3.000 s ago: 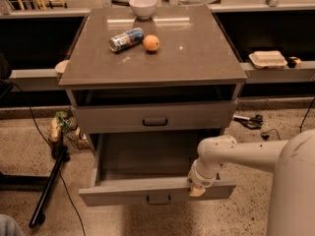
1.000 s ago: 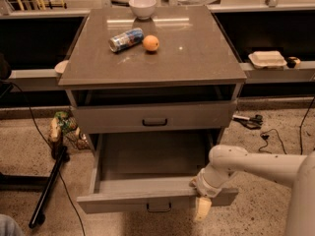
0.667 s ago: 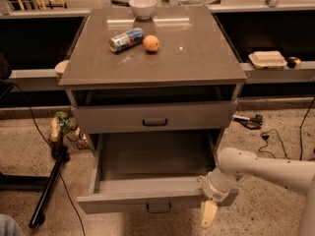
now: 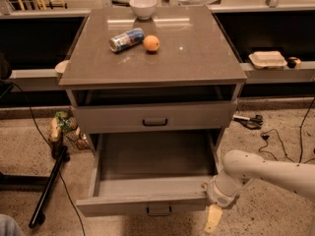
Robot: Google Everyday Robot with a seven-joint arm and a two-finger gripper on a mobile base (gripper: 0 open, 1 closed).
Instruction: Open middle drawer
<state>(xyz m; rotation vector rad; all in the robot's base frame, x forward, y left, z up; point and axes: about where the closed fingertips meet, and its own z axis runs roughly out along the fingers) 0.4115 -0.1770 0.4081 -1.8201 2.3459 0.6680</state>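
The middle drawer (image 4: 147, 203) is a wide grey drawer with a small dark bar handle (image 4: 159, 211). It stands pulled far out of the grey cabinet, and its inside (image 4: 155, 154) looks empty. My gripper (image 4: 212, 219) hangs low beside the drawer's front right corner, pointing down at the floor, off the handle and holding nothing that I can see. My white arm (image 4: 266, 171) reaches in from the right. Above, another grey drawer (image 4: 155, 116) with the same kind of handle is shut.
On the cabinet top (image 4: 197, 53) lie a can (image 4: 126, 39), an orange (image 4: 151, 43) and a white bowl (image 4: 142, 6). A black stand leg (image 4: 49, 186) and cables lie on the floor at left. More cables (image 4: 275, 136) lie at right.
My gripper has moved right and down, from the drawer's front edge to below its right corner. The drawer came out slightly further.
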